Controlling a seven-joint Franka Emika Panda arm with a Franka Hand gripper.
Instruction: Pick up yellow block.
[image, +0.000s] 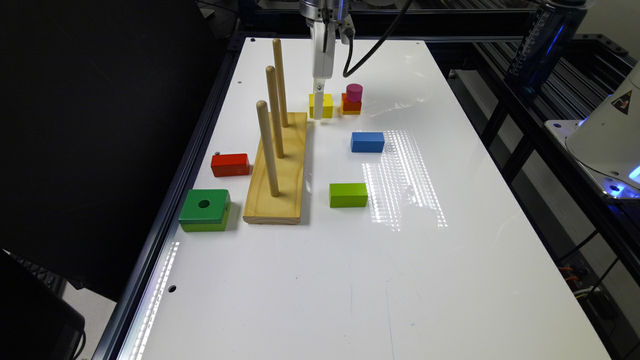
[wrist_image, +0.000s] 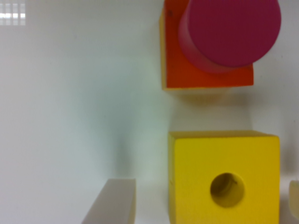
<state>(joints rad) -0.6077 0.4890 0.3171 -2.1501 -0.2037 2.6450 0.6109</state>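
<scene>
yellow block (wrist_image: 224, 179) cut off at the wrist frame's edge, pink cylinder (wrist_image: 231, 30) cropped, tool (image: 319, 107) hiding part of the block

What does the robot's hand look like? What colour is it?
The gripper is white, long and narrow, hanging from a shiny silver wrist. A black cable loops down beside it. Close up, its fingers look like flat, pale grey-white slabs.

Jaws apart, arm upright, pointing down.

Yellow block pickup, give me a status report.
Gripper open, down at table level, fingers either side of the yellow block. Block on the table, not yet gripped. Pink cylinder stack close beside it, apart.
</scene>
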